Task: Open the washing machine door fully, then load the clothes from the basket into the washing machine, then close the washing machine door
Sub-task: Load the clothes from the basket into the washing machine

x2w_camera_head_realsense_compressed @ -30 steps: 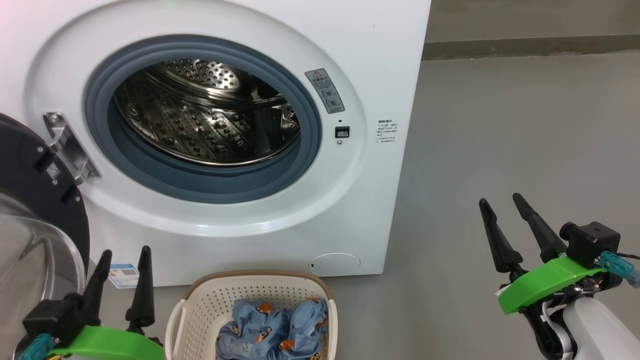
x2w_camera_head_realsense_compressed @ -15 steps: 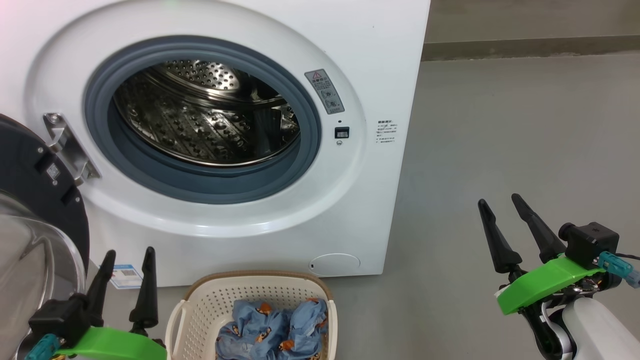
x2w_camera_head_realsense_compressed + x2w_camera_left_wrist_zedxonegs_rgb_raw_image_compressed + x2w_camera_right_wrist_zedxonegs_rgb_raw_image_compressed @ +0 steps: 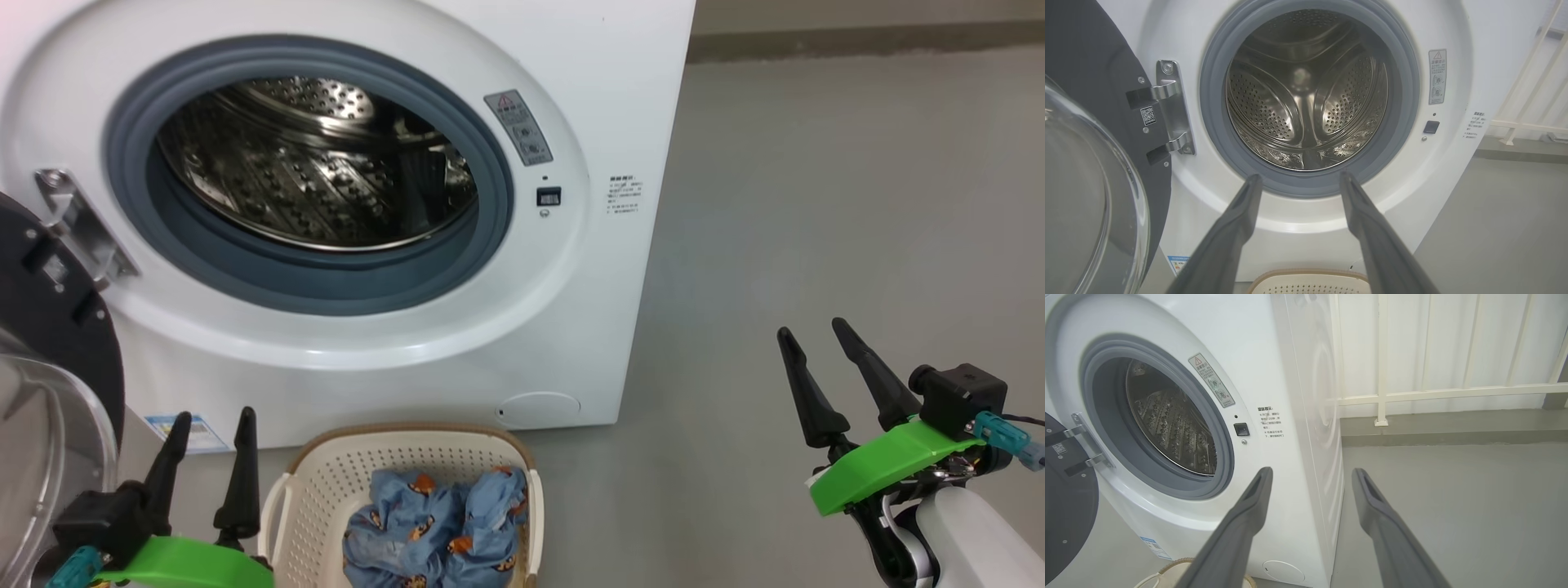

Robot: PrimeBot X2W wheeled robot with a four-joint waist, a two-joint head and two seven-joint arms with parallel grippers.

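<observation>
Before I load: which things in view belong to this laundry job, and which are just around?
Job:
- washing machine, its door swung open
- basket
- clothes in the basket
- left gripper and right gripper, fingers apart, nothing held

Not the job:
- railing
- warning sticker
- blue label
- round flap

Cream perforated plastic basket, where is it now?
In the head view the basket sits bottom centre on the grey floor, just before the white washing machine, right of the left gripper.
</observation>
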